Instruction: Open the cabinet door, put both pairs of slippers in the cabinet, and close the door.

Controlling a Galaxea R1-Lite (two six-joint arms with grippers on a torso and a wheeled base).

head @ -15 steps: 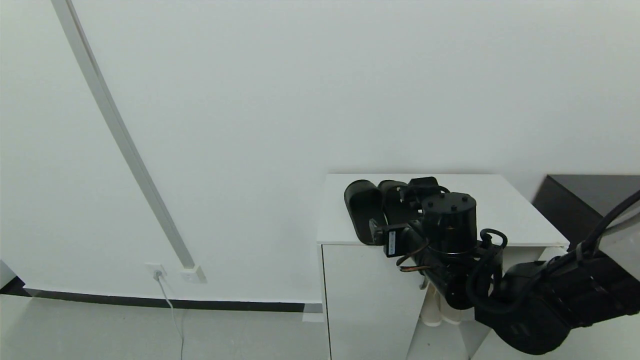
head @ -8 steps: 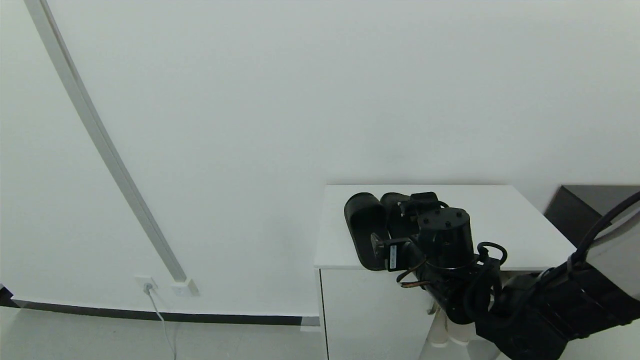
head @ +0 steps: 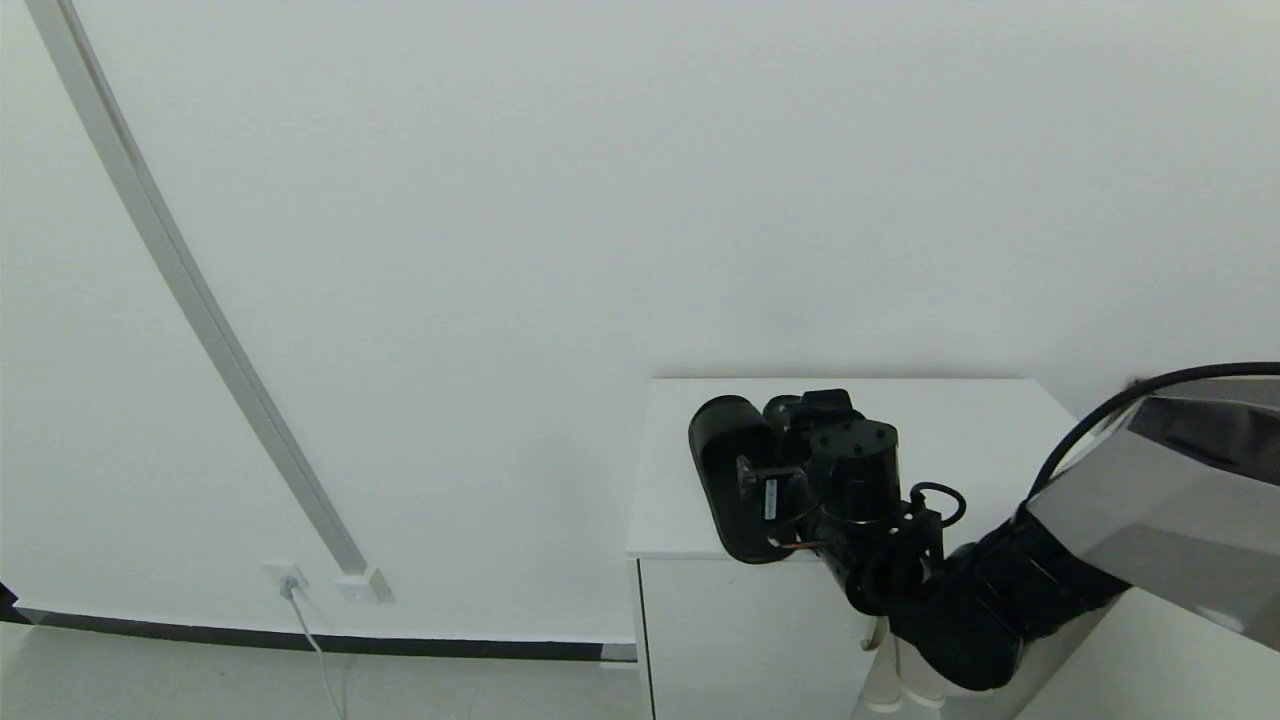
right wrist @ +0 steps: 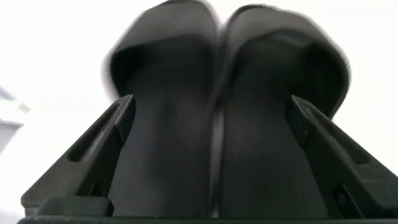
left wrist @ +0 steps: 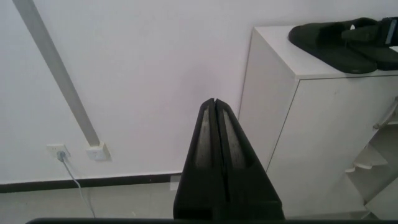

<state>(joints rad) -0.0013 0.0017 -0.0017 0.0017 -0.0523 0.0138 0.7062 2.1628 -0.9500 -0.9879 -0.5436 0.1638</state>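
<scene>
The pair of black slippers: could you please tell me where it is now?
In the head view, the pair of black slippers lies on the white cabinet, near its top's front left corner, straddled by the open right gripper.

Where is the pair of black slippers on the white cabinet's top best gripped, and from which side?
Squeeze both black slippers together across their outer sides, near the ends at the white cabinet's front edge, coming from the front. They lie close side by side, and the right gripper's open fingers span the pair.
</scene>
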